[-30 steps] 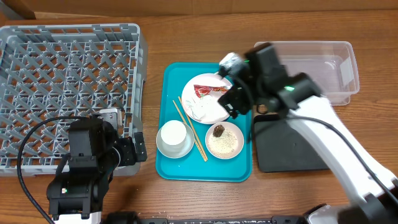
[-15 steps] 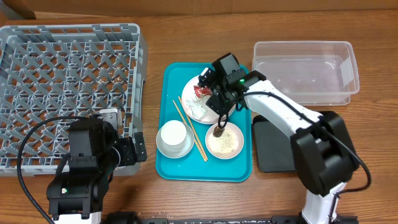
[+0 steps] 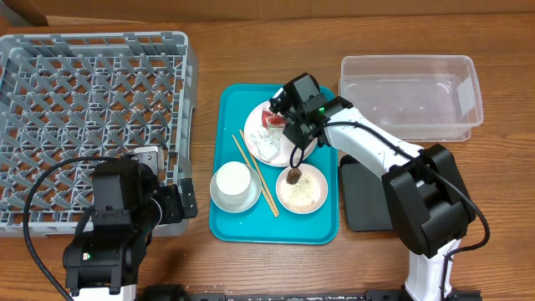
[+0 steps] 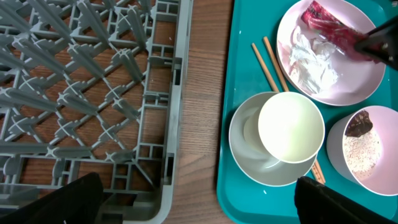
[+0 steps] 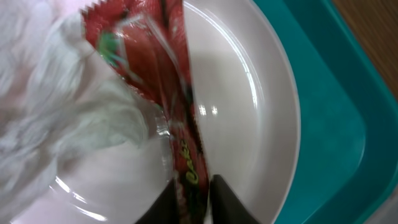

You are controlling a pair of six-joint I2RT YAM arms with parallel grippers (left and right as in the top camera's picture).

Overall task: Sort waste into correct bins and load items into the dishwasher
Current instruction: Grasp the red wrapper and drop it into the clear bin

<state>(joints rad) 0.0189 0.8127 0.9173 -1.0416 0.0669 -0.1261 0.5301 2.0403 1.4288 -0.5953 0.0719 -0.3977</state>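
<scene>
right wrist: illegible yellow lettering on red-and-white wrapper (image 5: 163, 87) in right hand (image 5: 198, 196)

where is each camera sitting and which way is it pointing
Overhead: fixed above the table, facing straight down on the dish rack, teal tray, clear tub and black tray; the left arm and right arm show.
Left wrist: low by the rack's corner, looking down over the cup in the bowl; its own dark fingers at the bottom corners, spread.
Right wrist: close above the large plate, facing down; its fingertips pinch the wrapper.
Shared: all three show the wrapper on the large plate.
</scene>
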